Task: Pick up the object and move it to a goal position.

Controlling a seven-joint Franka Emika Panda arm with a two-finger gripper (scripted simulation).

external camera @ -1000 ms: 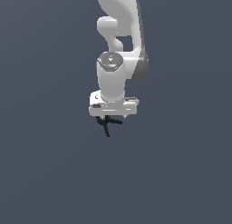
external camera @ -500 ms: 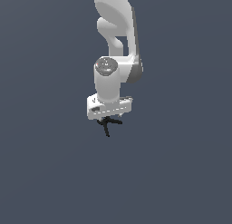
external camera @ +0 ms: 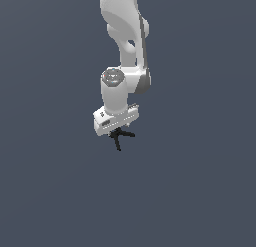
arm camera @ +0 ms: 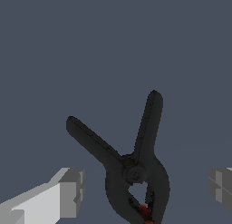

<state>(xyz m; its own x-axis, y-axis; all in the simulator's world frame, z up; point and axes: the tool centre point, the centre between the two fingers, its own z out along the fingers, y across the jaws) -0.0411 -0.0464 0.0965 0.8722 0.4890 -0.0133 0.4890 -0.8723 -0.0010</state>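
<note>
A flat, dark slate-grey ground fills both views, with no edge, corner or mark anywhere on it. No brand, label or writing can be read in either picture.

In the exterior view the white robot arm [external camera: 125, 46] comes down from the top of the picture, and its gripper [external camera: 119, 131] points downward near the middle. The object [external camera: 120, 137], a small black thing of thin sticks spreading from one centre, sits right under the gripper, touching or nearly touching its underside, with one stick pointing down and others spreading sideways.

In the wrist view the object [arm camera: 131, 166] looks like a black spring clamp: two long handles splay apart from a round pivot, and two curved arms close together beyond it, with a small red-orange tip where they meet. The grey fingers [arm camera: 72, 191] stand wide apart, one on each side of the clamp and clear of it, so nothing is gripped between them. Whether the clamp rests on the ground cannot be told.
</note>
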